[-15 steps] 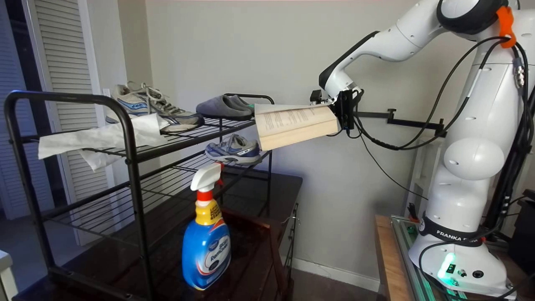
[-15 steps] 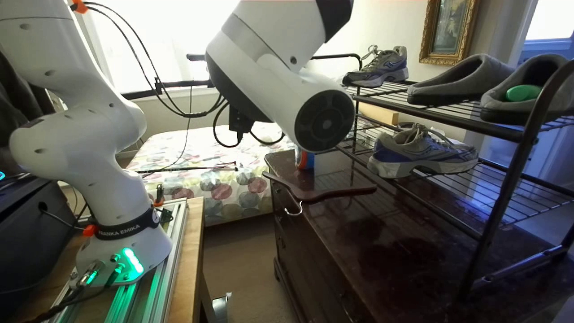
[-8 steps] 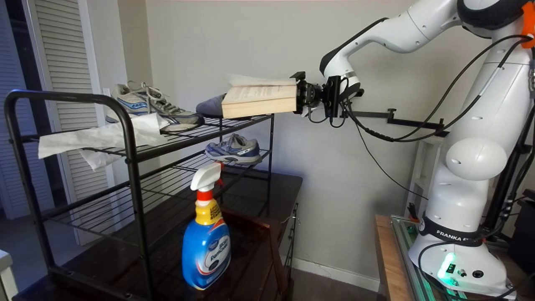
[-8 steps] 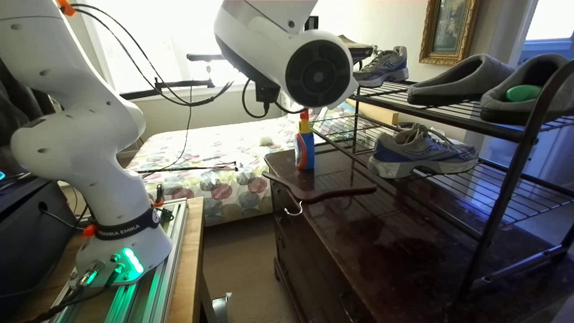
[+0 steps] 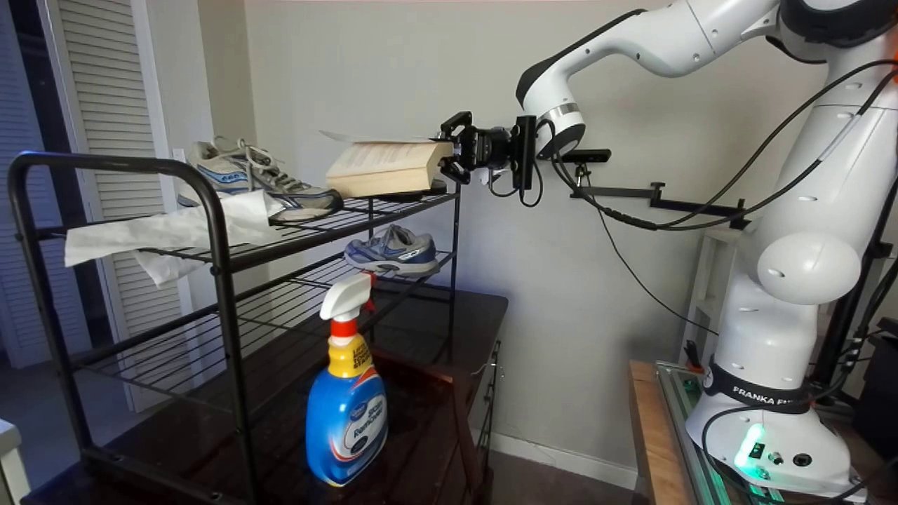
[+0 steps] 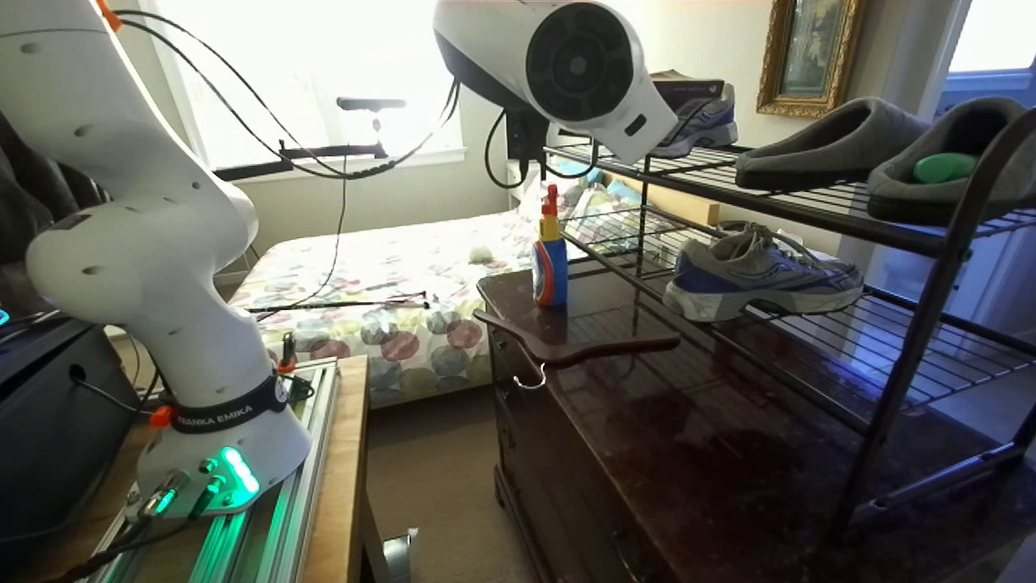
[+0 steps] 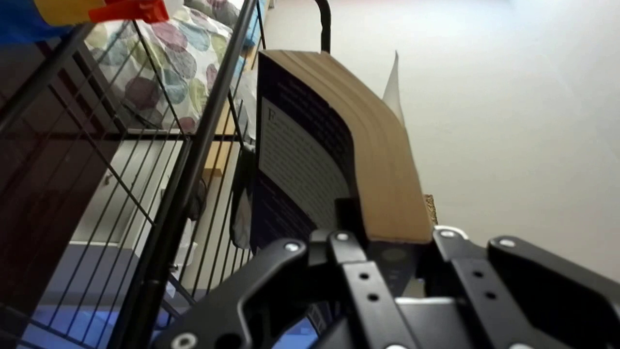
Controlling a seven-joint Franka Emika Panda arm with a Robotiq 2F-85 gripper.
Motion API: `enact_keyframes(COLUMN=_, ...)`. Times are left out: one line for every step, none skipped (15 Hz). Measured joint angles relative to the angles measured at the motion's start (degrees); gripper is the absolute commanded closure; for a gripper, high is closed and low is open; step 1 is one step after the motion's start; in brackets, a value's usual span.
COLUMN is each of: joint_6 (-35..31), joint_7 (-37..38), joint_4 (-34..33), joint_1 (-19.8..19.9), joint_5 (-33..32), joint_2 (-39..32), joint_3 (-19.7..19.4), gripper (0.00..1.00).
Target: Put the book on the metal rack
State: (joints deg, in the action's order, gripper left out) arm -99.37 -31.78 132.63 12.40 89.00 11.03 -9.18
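In front of a pale wall [image 5: 393, 70], pinching the paperback book [image 5: 382, 174] by its right end with the gripper [image 5: 445, 147], pointing longways left from the fingers, seemingly above the top shelf [image 5: 280, 247] of the metal rack [image 5: 226, 308]. Likely needs lowering.

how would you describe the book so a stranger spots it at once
Find the black metal rack, then its top shelf. Above it, the gripper holds the book by one end. Unlike the sneaker and slippers nearby, it shows a thick block of cream pages.

White arm [image 5: 793, 210], black gripper [image 5: 447, 149]
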Motion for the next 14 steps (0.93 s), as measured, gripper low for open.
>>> enact_keyframes(joint_6=-0.8, joint_7=0.0, joint_4=-0.6, joint_1=0.0, joint_5=0.8, joint_2=0.0, joint_3=-0.1, gripper=0.93)
enact_keyframes(joint_6=-1.6, joint_7=0.0, joint_4=-1.3, joint_1=0.1, joint_5=1.4, joint_2=-0.1, joint_3=-0.3, gripper=0.93)
enact_keyframes(joint_6=-2.3, joint_7=0.0, joint_4=-1.8, joint_1=0.1, joint_5=1.8, joint_2=-0.2, joint_3=-0.4, gripper=0.93)
enact_keyframes(joint_6=-2.9, joint_7=0.0, joint_4=-2.4, joint_1=0.1, joint_5=1.9, joint_2=-0.5, joint_3=-0.6, gripper=0.93)
enact_keyframes(joint_6=-3.5, joint_7=0.0, joint_4=-2.9, joint_1=0.1, joint_5=1.9, joint_2=-0.9, joint_3=-0.6, gripper=0.93)
enact_keyframes(joint_6=-4.0, joint_7=0.0, joint_4=-3.3, joint_1=0.1, joint_5=1.9, joint_2=-1.5, joint_3=-0.6, gripper=0.93)
enact_keyframes(joint_6=-4.4, joint_7=-0.1, joint_4=-3.6, joint_1=0.0, joint_5=1.9, joint_2=-2.3, joint_3=-0.6, gripper=0.93)
enact_keyframes(joint_6=-4.5, joint_7=-0.1, joint_4=-4.0, joint_1=0.0, joint_5=1.9, joint_2=-3.1, joint_3=-0.5, gripper=0.93)
enact_keyframes(joint_6=-4.5, joint_7=-0.2, joint_4=-4.3, joint_1=-0.2, joint_5=1.9, joint_2=-4.0, joint_3=-0.5, gripper=0.93)
enact_keyframes(joint_6=-4.6, joint_7=-0.4, joint_4=-4.5, joint_1=-0.4, joint_5=1.9, joint_2=-4.9, joint_3=-0.5, gripper=0.93)
enact_keyframes(joint_6=-4.6, joint_7=-0.4, joint_4=-4.7, joint_1=-0.6, joint_5=2.0, joint_2=-5.7, joint_3=-0.4, gripper=0.93)
enact_keyframes(joint_6=-4.7, joint_7=-0.5, joint_4=-4.9, joint_1=-0.9, joint_5=2.0, joint_2=-6.4, joint_3=-0.2, gripper=0.93)
enact_keyframes(joint_6=-5.0, joint_7=-0.7, joint_4=-5.2, joint_1=-1.3, joint_5=2.2, joint_2=-7.1, joint_3=0.0, gripper=0.93)
enact_keyframes(joint_6=-5.7, joint_7=-0.9, joint_4=-5.4, joint_1=-1.6, joint_5=2.4, joint_2=-7.8, joint_3=0.2, gripper=0.93)
